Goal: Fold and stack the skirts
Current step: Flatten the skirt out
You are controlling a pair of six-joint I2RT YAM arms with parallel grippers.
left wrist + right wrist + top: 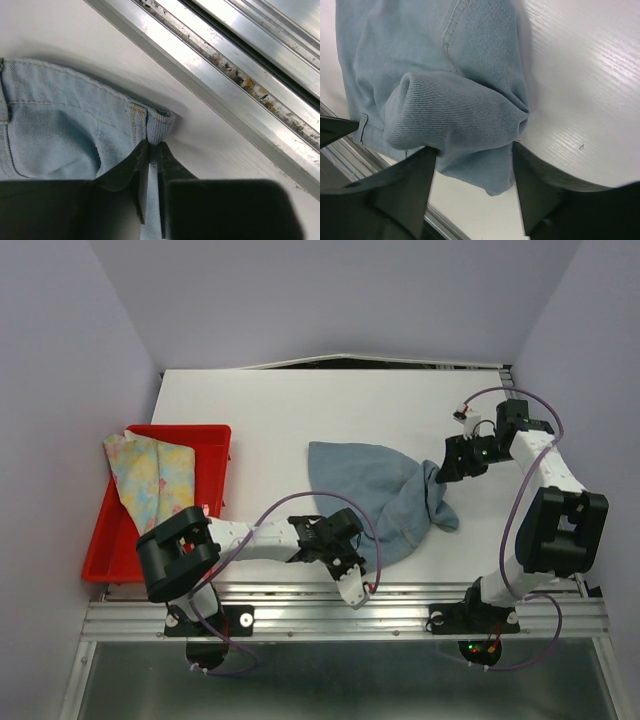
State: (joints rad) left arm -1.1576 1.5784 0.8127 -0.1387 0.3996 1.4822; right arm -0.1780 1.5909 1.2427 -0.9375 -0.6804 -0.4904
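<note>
The light blue denim skirt lies bunched in the middle of the white table. My left gripper is at the skirt's near edge. In the left wrist view it is shut on the waistband corner of the denim. My right gripper is at the skirt's right side. Its jaws are open over a thick rolled fold of denim. The floral skirt lies in the red bin at the left.
An aluminium rail runs along the table's near edge, close to my left gripper; it also shows in the left wrist view. Walls enclose the table on the left, back and right.
</note>
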